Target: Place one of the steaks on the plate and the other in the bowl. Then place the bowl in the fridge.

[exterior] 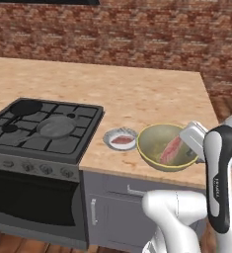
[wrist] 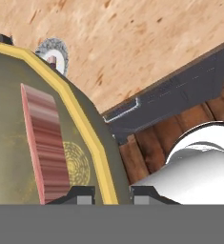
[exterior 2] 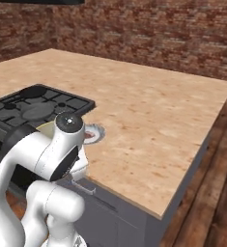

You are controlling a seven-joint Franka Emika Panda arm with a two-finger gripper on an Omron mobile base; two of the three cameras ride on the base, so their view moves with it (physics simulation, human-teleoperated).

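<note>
The olive-tan bowl (exterior: pixel 157 143) with a pale yellow rim is held up in the air near the counter's front edge. One pinkish-red steak (exterior: pixel 172 149) leans inside it. In the hand view the bowl (wrist: pixel 18 143) fills the left side, with the steak (wrist: pixel 46 147) lying as a long red slab inside. My gripper (wrist: pixel 112 195) is shut on the bowl's right rim, one finger inside and one outside; from the left base it shows at the same rim (exterior: pixel 192 143). Just left of the bowl stands the small plate (exterior: pixel 112 134) holding the other steak (exterior: pixel 121 141). The fridge is out of view.
A black gas stove (exterior: pixel 38 131) with a grey pan (exterior: pixel 56 126) stands to the left of the plate. Grey cabinet fronts with a silver handle (wrist: pixel 120 109) run under the counter edge. The wooden counter (exterior 2: pixel 153 120) stretches back to a brick wall.
</note>
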